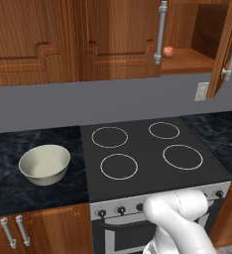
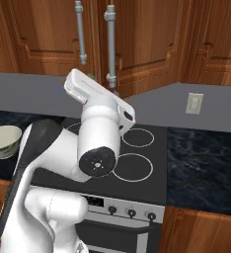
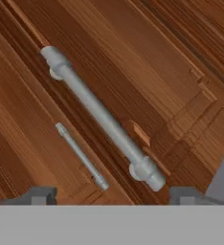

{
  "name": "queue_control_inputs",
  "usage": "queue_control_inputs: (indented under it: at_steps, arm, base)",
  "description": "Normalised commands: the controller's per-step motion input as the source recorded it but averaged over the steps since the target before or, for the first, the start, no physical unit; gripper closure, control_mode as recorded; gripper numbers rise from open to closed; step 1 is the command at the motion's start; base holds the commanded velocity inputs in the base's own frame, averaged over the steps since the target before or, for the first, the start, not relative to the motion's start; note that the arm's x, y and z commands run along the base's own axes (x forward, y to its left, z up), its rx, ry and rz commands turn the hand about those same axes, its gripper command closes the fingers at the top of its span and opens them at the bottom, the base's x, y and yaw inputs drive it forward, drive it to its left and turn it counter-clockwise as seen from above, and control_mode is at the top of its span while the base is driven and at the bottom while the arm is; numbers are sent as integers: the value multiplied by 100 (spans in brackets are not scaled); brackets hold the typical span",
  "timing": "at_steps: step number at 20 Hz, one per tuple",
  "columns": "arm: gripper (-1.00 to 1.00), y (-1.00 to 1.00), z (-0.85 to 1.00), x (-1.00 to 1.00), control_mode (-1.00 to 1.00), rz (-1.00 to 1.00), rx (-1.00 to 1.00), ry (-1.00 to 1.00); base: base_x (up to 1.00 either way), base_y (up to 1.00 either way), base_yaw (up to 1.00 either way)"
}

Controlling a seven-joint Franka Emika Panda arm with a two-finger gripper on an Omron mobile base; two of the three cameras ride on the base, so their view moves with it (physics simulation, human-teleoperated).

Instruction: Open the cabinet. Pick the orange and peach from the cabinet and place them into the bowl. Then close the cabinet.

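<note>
The cabinet [image 1: 197,59] at the upper right stands with its right door swung open. The peach [image 1: 168,51] rests on its wooden shelf near the left side. The orange is out of view. On the dark counter left of the stove sits the cream bowl [image 1: 44,163], also seen at the left edge of the right base view as the bowl [image 2: 1,141]. My gripper [image 3: 111,196] is open, with nothing between its tips. It faces a cabinet door, and that door's long silver handle [image 3: 102,117] runs slantwise just ahead. The other door's handle [image 3: 80,155] lies farther off.
A black stove top [image 1: 147,149] with several burner rings lies below the cabinet. Handleless raised-panel wall cabinets [image 1: 33,39] hang to the left. A wall socket [image 1: 202,91] sits on the grey backsplash. The low cabinet [image 1: 19,230] is under the counter.
</note>
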Motion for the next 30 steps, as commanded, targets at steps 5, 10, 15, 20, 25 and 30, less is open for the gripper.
queue_control_inputs:
  at_steps: [5, 10, 15, 20, 25, 30]
  arm:
    - [-100, 56, -82, -75, -100, 9, -10, 2]
    - [-100, 100, -27, -36, -100, -1, -21, -1]
    - [-100, 100, 1, -3, -100, -29, -29, -15]
    - [-100, 78, 0, 19, -100, -56, -27, -10]
    - [-100, 16, 0, 65, -100, -53, -5, 0]
    - [-100, -31, -5, 94, -100, -26, 0, 1]
  base:
    - [0, 0, 0]
    - [0, 0, 0]
    - [0, 0, 0]
    - [0, 0, 0]
    - [0, 0, 0]
    - [0, 0, 0]
